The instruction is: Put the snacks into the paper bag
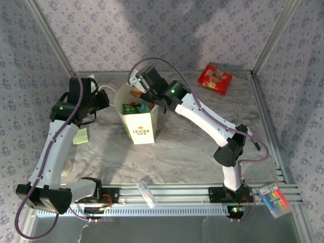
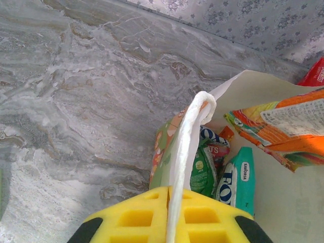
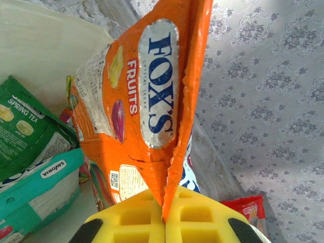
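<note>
The left gripper (image 2: pixel 169 200) is clamping its yellow gridded pads on the white handle (image 2: pixel 188 136) of the upright paper bag (image 1: pixel 140 125). The right gripper (image 3: pixel 164 205) is pinching the crinkled orange foil packet (image 3: pixel 147 101) by its crimped seam over the bag mouth. A glossy green packet (image 3: pixel 25 126) and a teal packet (image 3: pixel 43 185) are lying inside. A red packet (image 1: pixel 215 79) is lying on the marbled table (image 1: pixel 192 149), well apart.

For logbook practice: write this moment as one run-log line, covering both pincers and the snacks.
left pincer: shut on cord handle | right pincer: shut on orange packet over paper bag | red packet: on table
</note>
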You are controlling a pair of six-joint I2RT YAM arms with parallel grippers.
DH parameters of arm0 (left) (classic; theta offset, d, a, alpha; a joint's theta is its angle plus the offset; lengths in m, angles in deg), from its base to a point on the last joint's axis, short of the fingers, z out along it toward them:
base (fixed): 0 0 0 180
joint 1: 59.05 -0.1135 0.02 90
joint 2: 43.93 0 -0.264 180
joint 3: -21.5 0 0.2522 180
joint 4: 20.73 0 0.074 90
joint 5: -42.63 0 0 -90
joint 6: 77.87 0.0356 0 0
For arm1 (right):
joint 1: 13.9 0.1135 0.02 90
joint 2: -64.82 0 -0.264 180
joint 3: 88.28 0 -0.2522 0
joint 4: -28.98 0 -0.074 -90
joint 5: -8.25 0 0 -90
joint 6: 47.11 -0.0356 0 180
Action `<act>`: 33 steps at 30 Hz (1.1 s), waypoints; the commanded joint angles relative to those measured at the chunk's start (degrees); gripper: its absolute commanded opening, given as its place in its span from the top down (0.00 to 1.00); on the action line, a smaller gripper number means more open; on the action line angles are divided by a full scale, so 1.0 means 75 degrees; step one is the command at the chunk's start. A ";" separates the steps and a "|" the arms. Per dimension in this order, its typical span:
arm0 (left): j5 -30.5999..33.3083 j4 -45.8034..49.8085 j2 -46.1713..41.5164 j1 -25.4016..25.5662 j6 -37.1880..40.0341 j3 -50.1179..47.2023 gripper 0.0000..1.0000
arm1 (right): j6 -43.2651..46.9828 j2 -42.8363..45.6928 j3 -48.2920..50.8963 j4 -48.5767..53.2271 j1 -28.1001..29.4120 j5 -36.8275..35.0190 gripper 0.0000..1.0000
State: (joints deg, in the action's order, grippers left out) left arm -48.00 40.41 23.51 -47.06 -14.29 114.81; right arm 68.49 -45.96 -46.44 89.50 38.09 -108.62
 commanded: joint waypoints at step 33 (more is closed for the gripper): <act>-0.0140 -0.0135 -0.0097 -0.0053 0.0088 0.0162 0.92 | -0.0245 0.0184 0.0252 -0.0185 0.0066 -0.0047 0.46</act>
State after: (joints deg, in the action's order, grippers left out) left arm -48.21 40.38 23.67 -47.06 -14.27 114.81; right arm 69.41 -49.11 -45.13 86.18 38.35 -110.65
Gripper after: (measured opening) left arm 0.085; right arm 0.543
